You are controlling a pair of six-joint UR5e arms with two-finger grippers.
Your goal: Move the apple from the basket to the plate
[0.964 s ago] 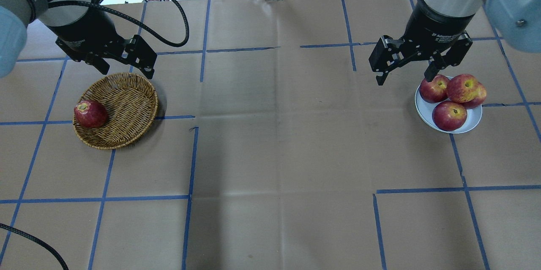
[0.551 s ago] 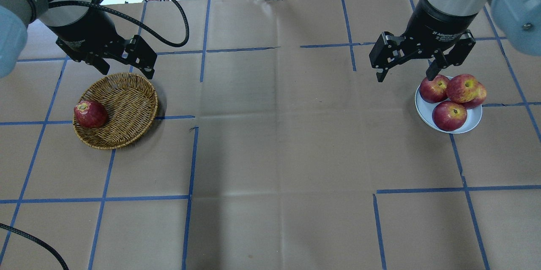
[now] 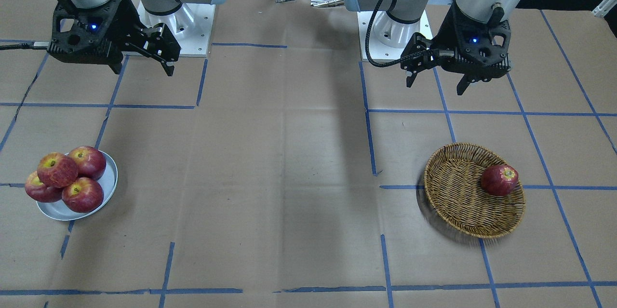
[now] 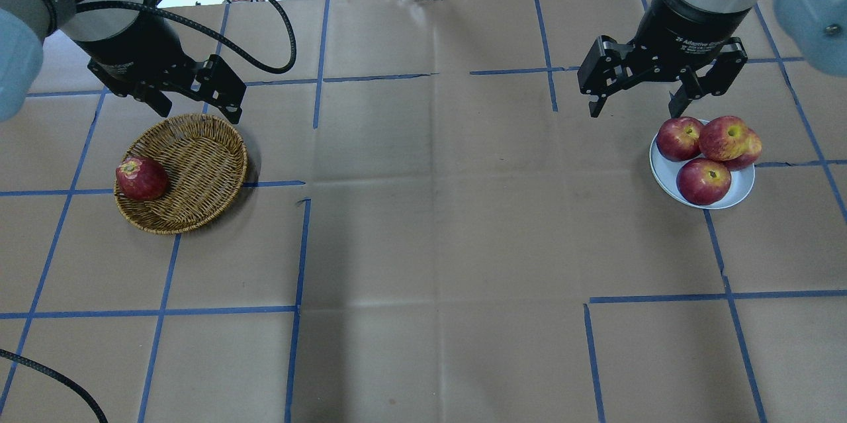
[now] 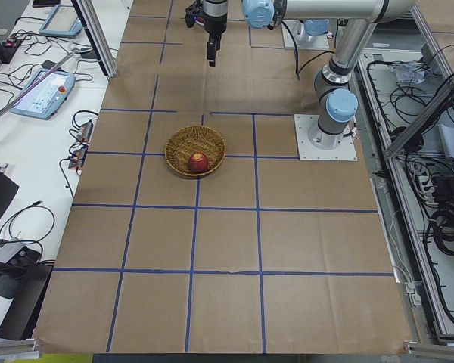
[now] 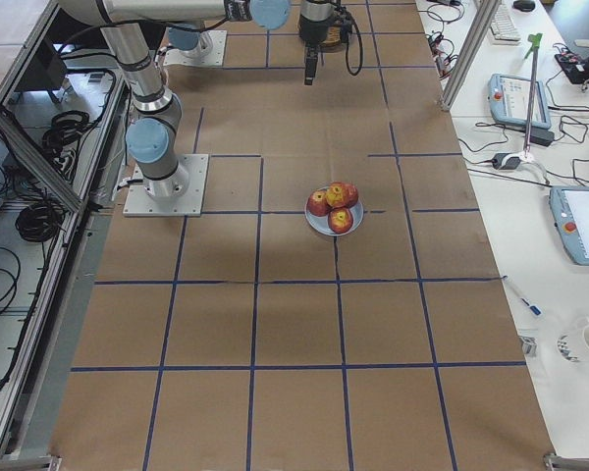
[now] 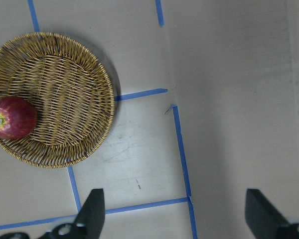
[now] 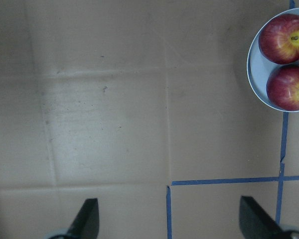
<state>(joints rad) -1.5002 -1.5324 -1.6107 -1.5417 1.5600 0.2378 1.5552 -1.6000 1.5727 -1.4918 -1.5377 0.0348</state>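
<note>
Showing apple (image 4: 724, 137) lying atop other apples (image 4: 703, 181) on plate (image 4: 742, 196) right of table's centre. Hanging spread and empty: right gripper (image 4: 634, 112), left gripper (image 4: 198, 113). Likely wrapping up placement; next, lifting right gripper clear without nudging pile.

On the table (image 4: 437, 224), toward the robot's left end: basket (image 4: 198, 165). Holds a lone apple (image 4: 141, 178), lying against the wall on the robot's left. Toward the right end, well apart from the basket: plate (image 4: 744, 192). Carries three lower apples (image 4: 703, 181), touching one another, with the top apple (image 4: 724, 137) stacked on them. Aloft near the basket, apart from it: left gripper (image 4: 196, 112). Aloft beside the plate, on the side toward table centre: right gripper (image 4: 634, 112).
</note>
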